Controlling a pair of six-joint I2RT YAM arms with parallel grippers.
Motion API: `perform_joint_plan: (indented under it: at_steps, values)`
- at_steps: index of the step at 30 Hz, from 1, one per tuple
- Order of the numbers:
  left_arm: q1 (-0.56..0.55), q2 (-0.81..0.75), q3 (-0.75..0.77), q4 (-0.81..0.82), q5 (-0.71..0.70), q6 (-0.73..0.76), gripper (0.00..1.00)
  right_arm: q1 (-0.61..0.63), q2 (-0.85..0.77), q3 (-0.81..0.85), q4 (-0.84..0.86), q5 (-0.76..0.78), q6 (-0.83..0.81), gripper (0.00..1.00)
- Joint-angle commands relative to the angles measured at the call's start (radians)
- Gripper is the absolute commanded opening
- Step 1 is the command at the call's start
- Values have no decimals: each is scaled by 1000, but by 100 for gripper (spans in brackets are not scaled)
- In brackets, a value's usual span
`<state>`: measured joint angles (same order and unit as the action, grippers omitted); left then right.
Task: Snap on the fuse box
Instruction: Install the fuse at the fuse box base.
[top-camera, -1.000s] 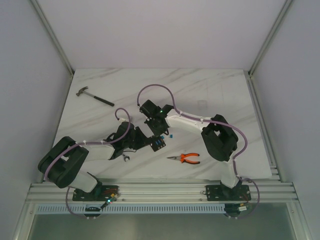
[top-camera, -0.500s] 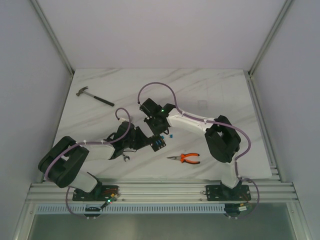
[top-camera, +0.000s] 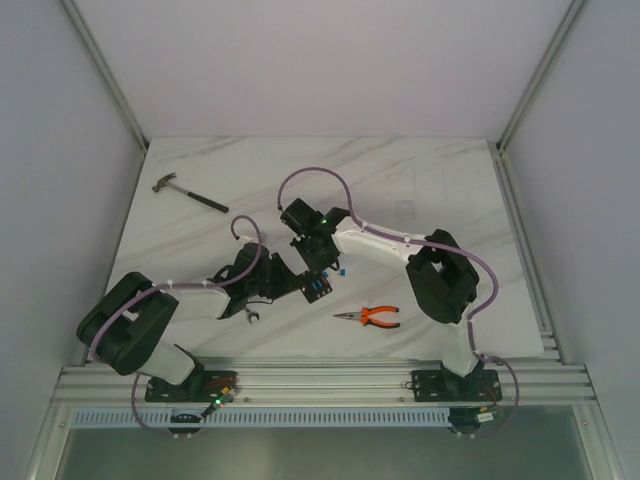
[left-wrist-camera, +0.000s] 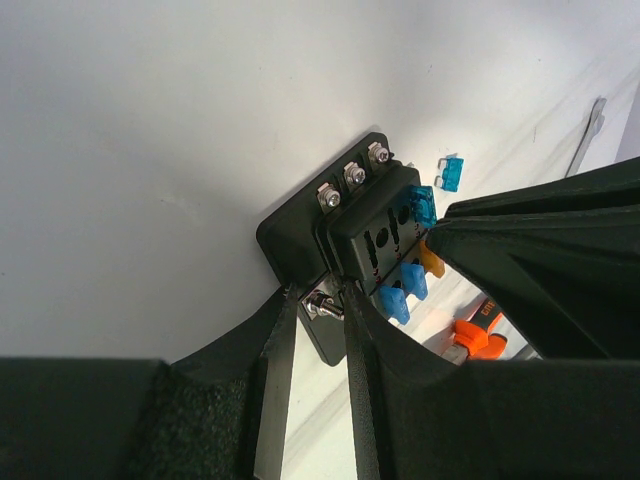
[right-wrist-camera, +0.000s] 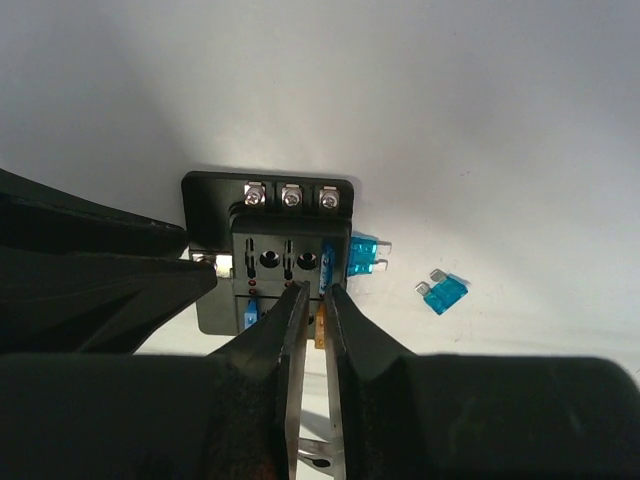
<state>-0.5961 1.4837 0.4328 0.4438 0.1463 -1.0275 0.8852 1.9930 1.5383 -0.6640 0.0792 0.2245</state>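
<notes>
Looking over the white table (top-camera: 450, 180), you had the hammer (top-camera: 190, 194) lying far off to the left and the pliers (top-camera: 368, 318) to the near right. The fuse box (right-wrist-camera: 285, 250) sat flat on the surface at the table's near middle, just left of the pliers, with a wrist on either side of it. Your left gripper (left-wrist-camera: 320, 292) was clamped on the box's left edge. Your right gripper (right-wrist-camera: 312, 290) hung over the box's face with its jaws almost together; I could not tell whether they pinched anything. A loose blue fuse (right-wrist-camera: 443, 293) lay just right of the box.

My worry was this. The left hold took only an edge, so an off-centre push from the right tips could have tipped the box or slid it free. Those tips also stood close to the seated fuses (left-wrist-camera: 395, 300), and a sideways nudge could have bent or unseated one.
</notes>
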Motion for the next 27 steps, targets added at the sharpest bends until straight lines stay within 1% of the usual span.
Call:
perform_joint_plan:
  at_steps: [1,5,11,20,27]
  values:
    - [-3,25,9,-53,1,18,35,-3,34,11,-23,10,9,18]
    - [-4,25,8,-52,0,20,35,-2,49,8,-27,16,9,14]
    - [-4,26,6,-52,0,18,35,-2,76,8,-35,19,0,0]
    - [-4,29,5,-51,-2,17,35,5,156,-18,-69,20,-20,0]
    - [-4,33,1,-50,-2,16,35,12,248,-53,-52,0,-30,0]
